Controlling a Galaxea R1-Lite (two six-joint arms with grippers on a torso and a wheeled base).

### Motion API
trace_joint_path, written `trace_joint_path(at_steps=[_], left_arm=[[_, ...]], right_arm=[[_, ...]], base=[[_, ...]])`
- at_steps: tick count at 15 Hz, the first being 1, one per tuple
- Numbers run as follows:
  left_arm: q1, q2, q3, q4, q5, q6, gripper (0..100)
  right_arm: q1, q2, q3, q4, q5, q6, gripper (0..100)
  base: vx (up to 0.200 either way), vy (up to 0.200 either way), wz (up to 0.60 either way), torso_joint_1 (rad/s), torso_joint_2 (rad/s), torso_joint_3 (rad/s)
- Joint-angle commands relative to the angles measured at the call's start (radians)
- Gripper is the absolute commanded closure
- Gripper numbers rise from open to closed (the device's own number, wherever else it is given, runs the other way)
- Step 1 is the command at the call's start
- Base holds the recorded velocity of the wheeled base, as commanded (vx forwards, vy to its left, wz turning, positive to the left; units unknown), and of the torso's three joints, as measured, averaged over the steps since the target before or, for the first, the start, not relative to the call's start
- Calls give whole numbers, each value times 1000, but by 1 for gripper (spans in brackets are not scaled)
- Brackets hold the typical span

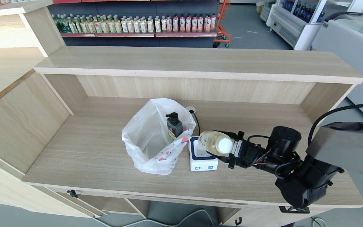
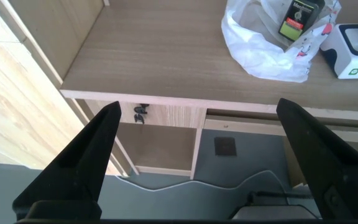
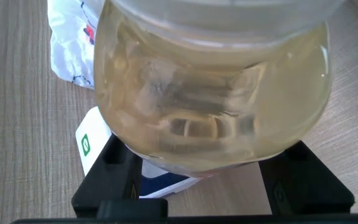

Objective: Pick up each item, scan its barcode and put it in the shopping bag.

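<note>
1. The right gripper sits right of centre in the head view, its two dark fingers clamped on either side of a clear drink bottle filled with pale yellow liquid.
2. The drink bottle lies roughly on its side, white cap toward the lower right of the head view, and is held just above the scanner. I cannot tell whether it touches the scanner.
3. The scanner is a small white box with a dark blue top, standing on the wooden counter at lower centre. A black cable runs from behind it toward the back of the counter.
4. The shopping bag, white plastic with small red marks, stands open just left of the scanner and touches its side.
5. A dark pump bottle with a green label stands upright inside the bag, against its right wall.
6. The left gripper hangs in front of the counter's front edge, fingers spread wide with nothing between them. Its wrist view has the bag and scanner at upper right.
7. Shelves of drink bottles line the top of the head view.
</note>
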Motion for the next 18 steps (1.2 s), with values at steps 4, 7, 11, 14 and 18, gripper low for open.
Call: trace_joint_path(at_steps=[4, 7, 11, 14, 18], left_arm=[[0, 2, -1, 0, 0, 1, 0], [0, 2, 1, 0, 0, 1, 0], [0, 2, 1, 0, 0, 1, 0], [0, 2, 1, 0, 0, 0, 0], [0, 2, -1, 0, 0, 1, 0]], right_arm=[[-2, 39, -57, -1, 41, 0, 100], [-2, 47, -67, -1, 50, 0, 100], [-2, 60, -89, -1, 70, 1, 100], [-3, 71, -93, -1, 75, 1, 100], [-8, 77, -93, -1, 81, 1, 100]], base=[[0, 0, 0, 0, 0, 0], [0, 0, 0, 0, 0, 0], [0, 0, 0, 0, 0, 0], [0, 0, 0, 0, 0, 0], [0, 0, 0, 0, 0, 0]])
